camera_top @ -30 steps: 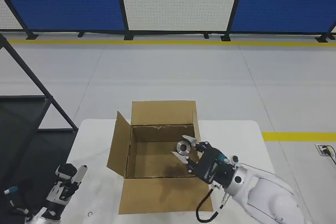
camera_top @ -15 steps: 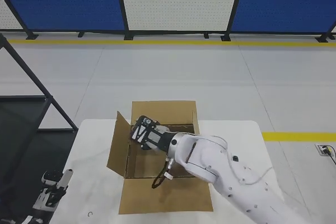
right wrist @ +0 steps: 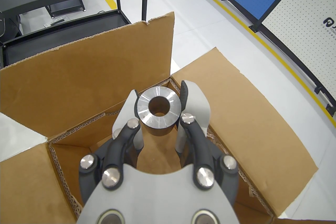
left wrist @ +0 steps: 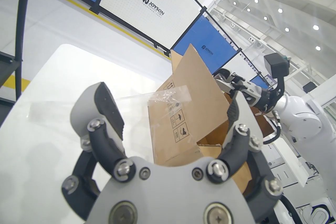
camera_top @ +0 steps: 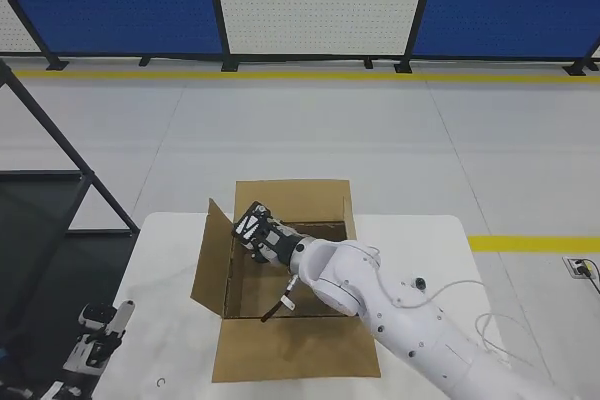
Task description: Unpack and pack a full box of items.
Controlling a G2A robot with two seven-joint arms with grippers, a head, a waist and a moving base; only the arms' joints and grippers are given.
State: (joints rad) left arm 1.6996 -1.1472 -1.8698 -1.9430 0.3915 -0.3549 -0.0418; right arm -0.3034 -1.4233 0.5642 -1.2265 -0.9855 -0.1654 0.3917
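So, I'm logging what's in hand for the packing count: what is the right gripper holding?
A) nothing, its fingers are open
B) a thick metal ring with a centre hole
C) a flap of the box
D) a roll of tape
B: in the right wrist view the right gripper is shut on a thick metal ring, near a corner of the open cardboard box.

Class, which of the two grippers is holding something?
The right gripper, over the open cardboard box: it is shut on a metal ring, while the left gripper is open and empty.
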